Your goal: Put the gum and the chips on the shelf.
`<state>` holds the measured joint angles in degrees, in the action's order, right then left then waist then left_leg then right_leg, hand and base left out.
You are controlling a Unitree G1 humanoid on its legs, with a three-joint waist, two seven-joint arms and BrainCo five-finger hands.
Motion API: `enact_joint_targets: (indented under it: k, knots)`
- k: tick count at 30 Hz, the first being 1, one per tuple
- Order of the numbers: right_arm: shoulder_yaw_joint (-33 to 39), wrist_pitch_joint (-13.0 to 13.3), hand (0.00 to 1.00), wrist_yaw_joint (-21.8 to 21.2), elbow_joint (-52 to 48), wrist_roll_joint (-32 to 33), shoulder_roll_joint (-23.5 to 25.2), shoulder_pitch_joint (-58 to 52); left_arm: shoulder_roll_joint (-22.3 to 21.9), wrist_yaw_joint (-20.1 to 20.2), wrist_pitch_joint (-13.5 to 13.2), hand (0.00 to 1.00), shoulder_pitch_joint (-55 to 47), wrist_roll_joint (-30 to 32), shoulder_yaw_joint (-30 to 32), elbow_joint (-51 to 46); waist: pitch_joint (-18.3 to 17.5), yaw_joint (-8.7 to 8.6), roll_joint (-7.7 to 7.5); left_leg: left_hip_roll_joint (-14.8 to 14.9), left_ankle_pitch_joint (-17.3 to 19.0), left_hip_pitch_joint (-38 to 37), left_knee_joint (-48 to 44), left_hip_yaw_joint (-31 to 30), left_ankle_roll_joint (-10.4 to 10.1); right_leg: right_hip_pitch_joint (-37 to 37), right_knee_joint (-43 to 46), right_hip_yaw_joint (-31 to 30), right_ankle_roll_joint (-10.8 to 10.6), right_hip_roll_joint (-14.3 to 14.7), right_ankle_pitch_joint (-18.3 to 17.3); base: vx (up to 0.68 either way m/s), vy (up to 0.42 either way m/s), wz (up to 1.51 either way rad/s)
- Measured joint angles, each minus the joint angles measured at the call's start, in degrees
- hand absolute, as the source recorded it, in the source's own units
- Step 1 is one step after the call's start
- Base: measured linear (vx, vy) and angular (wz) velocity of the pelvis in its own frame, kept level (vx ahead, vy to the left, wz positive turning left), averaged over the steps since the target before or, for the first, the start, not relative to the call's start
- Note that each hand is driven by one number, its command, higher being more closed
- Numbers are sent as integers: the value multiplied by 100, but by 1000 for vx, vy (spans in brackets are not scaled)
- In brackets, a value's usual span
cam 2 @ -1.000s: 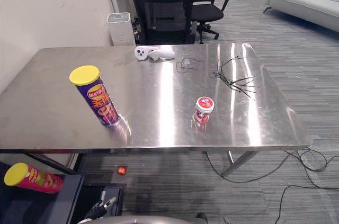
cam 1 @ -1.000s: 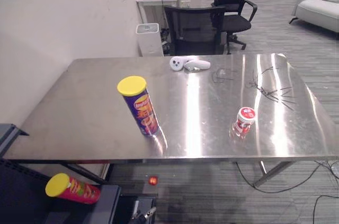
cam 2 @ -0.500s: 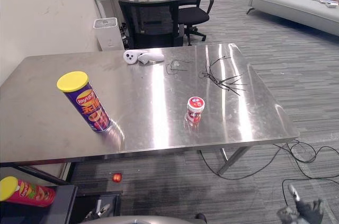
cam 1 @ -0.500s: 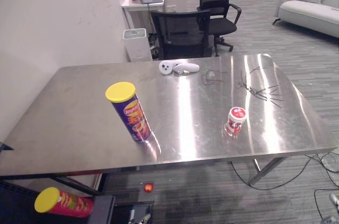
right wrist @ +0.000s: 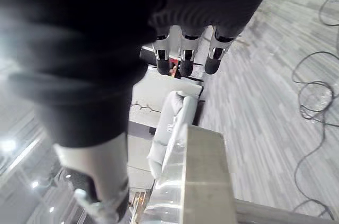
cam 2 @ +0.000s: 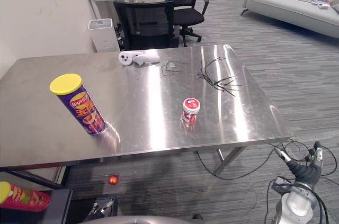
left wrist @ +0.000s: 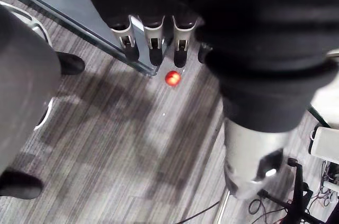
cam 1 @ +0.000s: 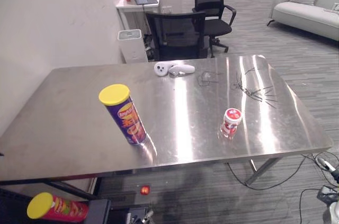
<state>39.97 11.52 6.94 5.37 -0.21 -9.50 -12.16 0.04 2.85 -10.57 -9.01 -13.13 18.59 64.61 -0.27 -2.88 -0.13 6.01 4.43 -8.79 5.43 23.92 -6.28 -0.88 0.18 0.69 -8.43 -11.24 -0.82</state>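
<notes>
A purple chips can with a yellow lid stands upright on the left half of the steel table. The small red-and-white gum jar stands further right, near the front edge. A second, red chips can stands upright on the dark shelf below the table's left front corner. My right hand hangs low beyond the table's right front corner, fingers straight and holding nothing. My left hand's fingers hang straight over the carpet, also holding nothing.
White controllers and a tangle of black wire lie at the table's far side. Behind it stand two black chairs, a white bin and a desk. A small red ball lies on the carpet under the front edge.
The whole view has shifted, so the camera moved. My right hand has risen into view at the lower right. The cans and the gum jar stand where they were.
</notes>
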Motion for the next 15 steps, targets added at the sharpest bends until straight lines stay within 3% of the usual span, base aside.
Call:
enact_joint_targets:
  k: [5, 15]
  knots:
    - [-68, 115, 0, -192, -859, -200, 142, -173, -35, 5, -1, 0, -37, 89, 33, -78, -18, -3, -1, 20, -14, 25, 30, 9, -26, -14, -10, -32, -23, 24, 12, -43, -60, -3]
    - [-1040, 381, 0, -1159, -1846, 93, 87, -389, 112, 87, -13, 0, -27, 94, -159, 30, -88, -25, -100, 3, -126, 167, -2, -105, -40, -125, -24, 30, -86, 39, 53, -24, -51, 5]
